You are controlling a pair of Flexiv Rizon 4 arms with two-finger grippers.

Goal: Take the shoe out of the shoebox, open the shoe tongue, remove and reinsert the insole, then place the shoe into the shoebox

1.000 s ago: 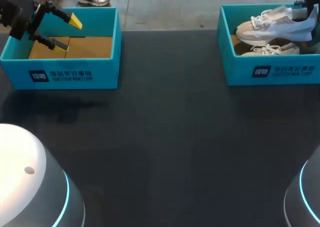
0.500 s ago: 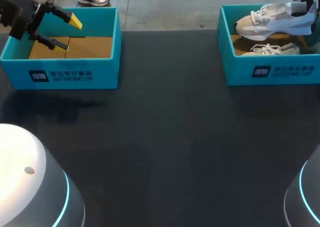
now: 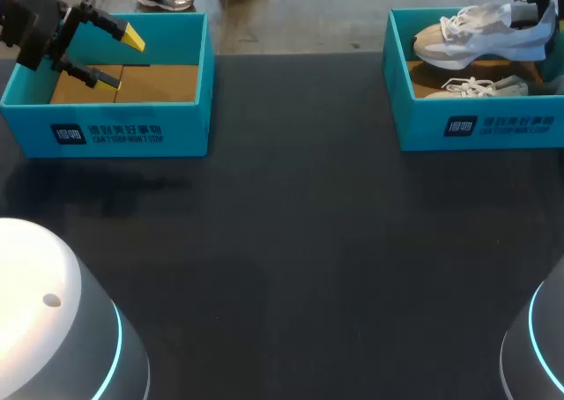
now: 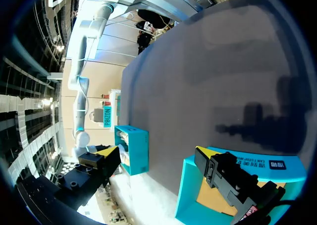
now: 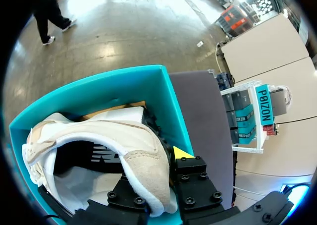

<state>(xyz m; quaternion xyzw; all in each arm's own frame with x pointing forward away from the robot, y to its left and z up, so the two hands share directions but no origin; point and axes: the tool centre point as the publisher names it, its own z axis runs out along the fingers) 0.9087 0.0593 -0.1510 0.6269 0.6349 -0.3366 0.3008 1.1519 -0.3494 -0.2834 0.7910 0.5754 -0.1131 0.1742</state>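
Dark matte table carries a teal cardboard shoebox, above whose floor the soft white-and-beige shoe hangs tilted, heel pinched in the right gripper, seemingly for setting down, while well left of that shoebox the left gripper hovers spread open and empty.
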